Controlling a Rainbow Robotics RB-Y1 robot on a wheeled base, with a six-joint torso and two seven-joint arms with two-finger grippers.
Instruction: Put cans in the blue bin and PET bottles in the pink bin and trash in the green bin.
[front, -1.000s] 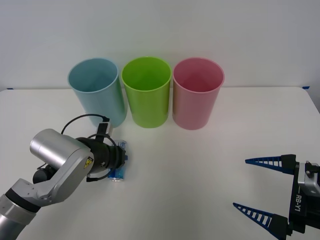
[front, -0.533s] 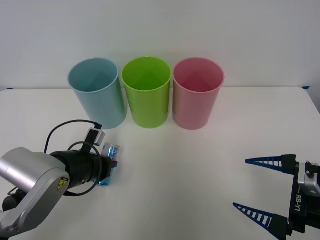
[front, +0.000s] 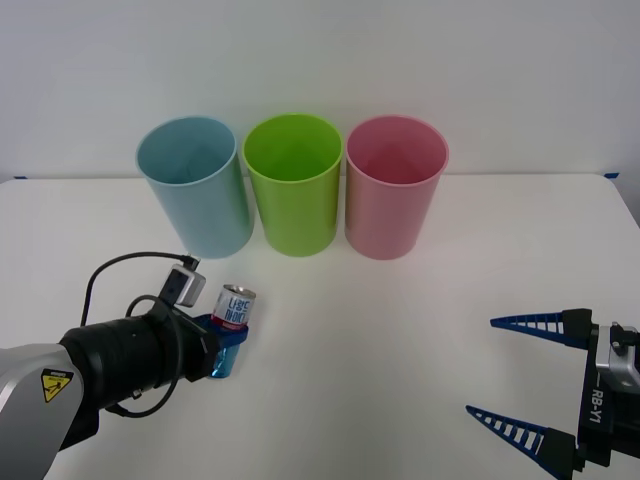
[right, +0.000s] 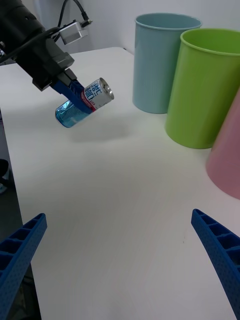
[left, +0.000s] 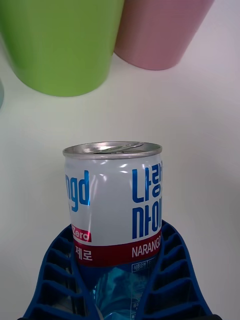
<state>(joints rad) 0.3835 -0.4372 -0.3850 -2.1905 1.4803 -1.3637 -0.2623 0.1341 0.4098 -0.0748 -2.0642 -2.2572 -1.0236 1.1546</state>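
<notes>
A small can (front: 237, 306) with a blue-and-white label and a red stripe is held off the table, tilted, silver top toward the bins. My left gripper (front: 230, 333) is shut on its lower half, in front of the blue bin (front: 195, 190). From the left wrist, the can (left: 112, 200) sits between the blue fingers (left: 55, 270). The green bin (front: 293, 185) and pink bin (front: 395, 190) stand to the right of the blue one. My right gripper (front: 515, 378) stands open at the front right. No PET bottles or trash are in view.
The three bins stand close together in a row at the back of the white table (front: 400, 320). From the right wrist, the can (right: 95, 96) casts a shadow on the table before the blue bin (right: 162, 60).
The left gripper has lifted the can from lying on the table and drawn back toward the front left. The can now points up toward the bins. The right arm has stayed still.
</notes>
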